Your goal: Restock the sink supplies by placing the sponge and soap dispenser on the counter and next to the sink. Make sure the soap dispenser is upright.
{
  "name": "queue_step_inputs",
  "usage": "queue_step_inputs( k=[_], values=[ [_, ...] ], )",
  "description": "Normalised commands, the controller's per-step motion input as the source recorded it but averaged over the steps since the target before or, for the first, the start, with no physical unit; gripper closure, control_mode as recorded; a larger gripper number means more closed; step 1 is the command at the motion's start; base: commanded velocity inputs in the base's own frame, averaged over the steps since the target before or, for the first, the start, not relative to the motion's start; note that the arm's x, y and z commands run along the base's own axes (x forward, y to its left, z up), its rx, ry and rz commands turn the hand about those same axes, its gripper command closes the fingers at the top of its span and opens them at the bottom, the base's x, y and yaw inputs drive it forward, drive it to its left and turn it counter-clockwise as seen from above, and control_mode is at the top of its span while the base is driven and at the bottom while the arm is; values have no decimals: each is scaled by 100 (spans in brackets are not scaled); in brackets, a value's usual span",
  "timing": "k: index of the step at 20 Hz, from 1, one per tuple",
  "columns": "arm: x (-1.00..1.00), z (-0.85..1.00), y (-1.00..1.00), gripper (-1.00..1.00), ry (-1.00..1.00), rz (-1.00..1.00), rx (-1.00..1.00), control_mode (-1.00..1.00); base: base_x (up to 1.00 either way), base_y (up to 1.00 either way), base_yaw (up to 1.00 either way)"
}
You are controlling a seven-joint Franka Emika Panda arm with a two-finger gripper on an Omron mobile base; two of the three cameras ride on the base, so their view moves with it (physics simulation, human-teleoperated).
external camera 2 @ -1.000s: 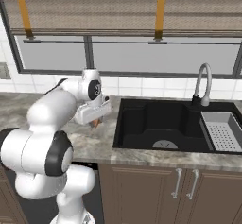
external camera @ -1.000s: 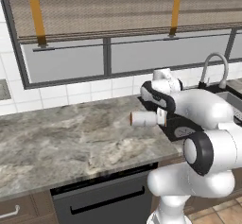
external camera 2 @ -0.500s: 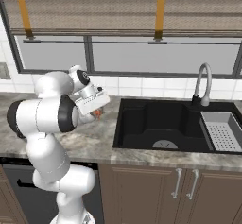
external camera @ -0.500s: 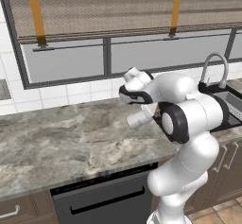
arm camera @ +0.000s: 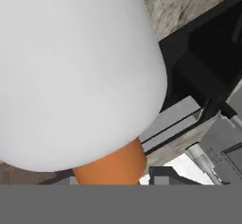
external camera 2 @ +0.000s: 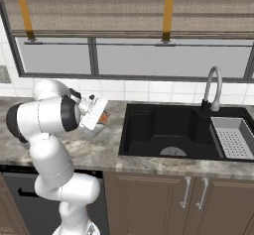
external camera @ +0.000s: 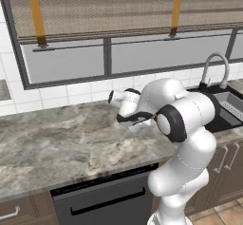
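Arm's swung further left since a moment ago; my two-finger gripper (external camera 2: 100, 116) is clamped on the white orange-nozzled soap dispenser (arm camera: 80, 76), tilted over grey-brown marbled counter (external camera: 57, 143), just left of the dark sink (external camera 2: 171, 130).

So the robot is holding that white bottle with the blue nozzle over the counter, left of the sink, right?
Not quite: the nozzle is orange, not blue, as the hand view shows. The soap dispenser is held over the counter, left of the sink.
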Motion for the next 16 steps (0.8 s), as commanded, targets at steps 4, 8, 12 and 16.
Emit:
queue_step_inputs(
  k=[4,8,12,16],
  values=[
    [57,-11,0,100,-7,17,-36,-100,0,0,0],
    [61,0,0,100,0,12,-35,-100,0,0,0],
    [27,-5,-2,100,-6,5,-29,-100,0,0,0],
    [0,-28,-2,100,-15,-1,-25,-100,0,0,0]
  ],
)
